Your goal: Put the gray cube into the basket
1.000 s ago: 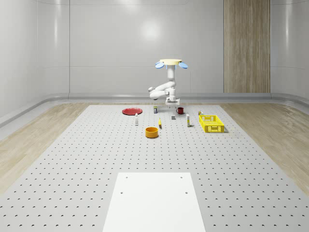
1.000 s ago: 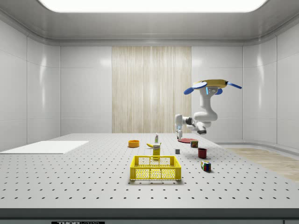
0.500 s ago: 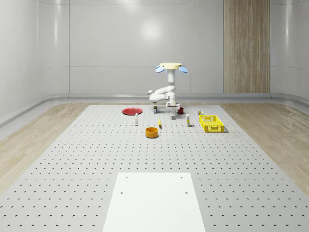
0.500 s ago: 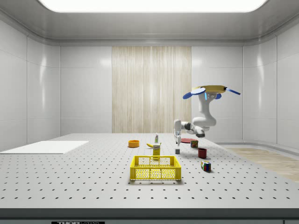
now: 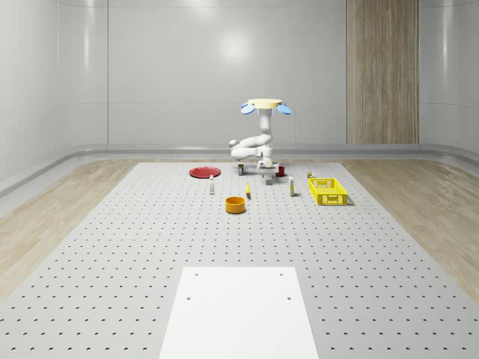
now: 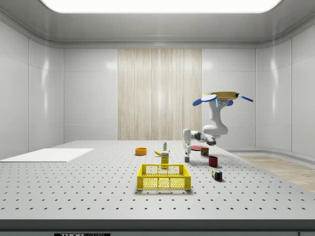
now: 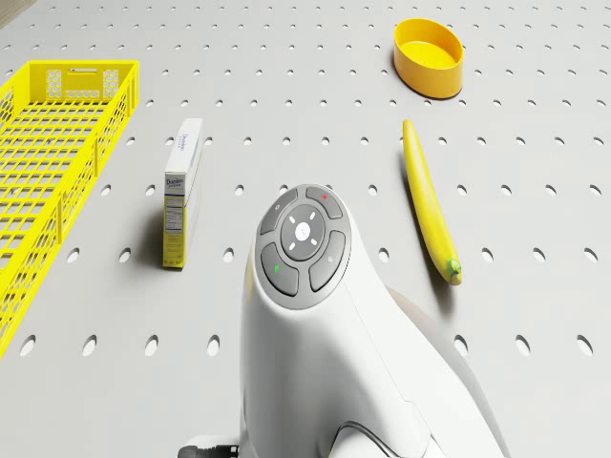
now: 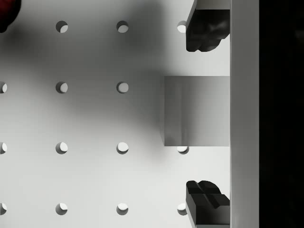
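Observation:
The gray cube (image 8: 197, 110) sits on the perforated table, with a dark fingertip (image 8: 205, 31) on one side of it and the other fingertip on the opposite side, both apart from it. My gripper (image 8: 204, 114) is open and points straight down over the cube. In the side view the gripper (image 6: 186, 150) hangs just above the cube (image 6: 187, 159). The drone (image 5: 264, 105) hovers over the table's far part, above the cube (image 5: 268, 181). The yellow basket (image 5: 327, 191) stands to the whole-scene view's right of the cube, and its wall (image 7: 48, 162) shows in the drone view.
A red mug (image 5: 280, 171) and a red plate (image 5: 203, 172) lie behind the cube. A banana (image 7: 430, 205), a small upright box (image 7: 181, 191) and an orange bowl (image 7: 430, 55) lie in front of it. A Rubik's cube (image 6: 216, 174) lies at the side view's right.
The drone has sunk lower and the arm has folded downward. The gripper has come down from well above the table until it is close over the gray cube.

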Robot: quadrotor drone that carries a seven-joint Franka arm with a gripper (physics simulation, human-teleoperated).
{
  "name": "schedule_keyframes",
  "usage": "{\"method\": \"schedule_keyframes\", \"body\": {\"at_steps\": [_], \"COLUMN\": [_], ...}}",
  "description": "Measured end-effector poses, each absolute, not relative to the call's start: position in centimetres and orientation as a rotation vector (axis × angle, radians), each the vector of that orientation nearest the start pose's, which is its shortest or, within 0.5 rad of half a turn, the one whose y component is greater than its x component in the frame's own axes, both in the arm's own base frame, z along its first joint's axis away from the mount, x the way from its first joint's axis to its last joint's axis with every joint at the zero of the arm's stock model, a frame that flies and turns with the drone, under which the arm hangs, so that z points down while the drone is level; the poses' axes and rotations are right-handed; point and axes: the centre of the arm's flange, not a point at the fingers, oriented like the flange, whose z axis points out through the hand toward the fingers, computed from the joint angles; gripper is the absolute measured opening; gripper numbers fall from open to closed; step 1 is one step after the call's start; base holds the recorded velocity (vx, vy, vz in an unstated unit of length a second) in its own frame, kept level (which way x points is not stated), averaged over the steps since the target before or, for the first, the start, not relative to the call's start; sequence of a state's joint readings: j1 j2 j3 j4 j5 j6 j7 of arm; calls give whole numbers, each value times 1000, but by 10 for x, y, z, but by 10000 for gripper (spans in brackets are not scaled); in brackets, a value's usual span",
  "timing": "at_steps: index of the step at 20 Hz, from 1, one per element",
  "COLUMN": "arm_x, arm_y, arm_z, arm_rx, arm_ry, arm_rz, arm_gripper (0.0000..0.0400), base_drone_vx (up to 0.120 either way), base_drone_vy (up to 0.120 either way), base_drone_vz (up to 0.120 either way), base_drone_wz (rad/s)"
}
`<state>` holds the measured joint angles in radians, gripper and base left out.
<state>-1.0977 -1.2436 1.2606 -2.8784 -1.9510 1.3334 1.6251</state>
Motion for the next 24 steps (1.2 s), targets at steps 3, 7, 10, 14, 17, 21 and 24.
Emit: {"method": "schedule_keyframes", "body": {"at_steps": [3,7,10,14,17,21,24], "arm_x": [307,307,309,318,322,325,322], "arm_y": [-6,-8,-9,-10,-8,-7,-7], "arm_z": [509,519,524,528,529,530,531], "arm_rx": [1,1,1,1,1,1,1], "arm_ry": [-2,-2,-2,-2,-2,-2,-2], "arm_rz": [785,785,785,785,785,785,785], "arm_gripper": [400,400,400,400,400,400,400], "base_drone_vx": [0,0,0,0,0,0,0], "base_drone_vy": [0,0,0,0,0,0,0], "base_drone_vz": [0,0,0,0,0,0,0], "base_drone_wz": [0,0,0,0,0,0,0]}}
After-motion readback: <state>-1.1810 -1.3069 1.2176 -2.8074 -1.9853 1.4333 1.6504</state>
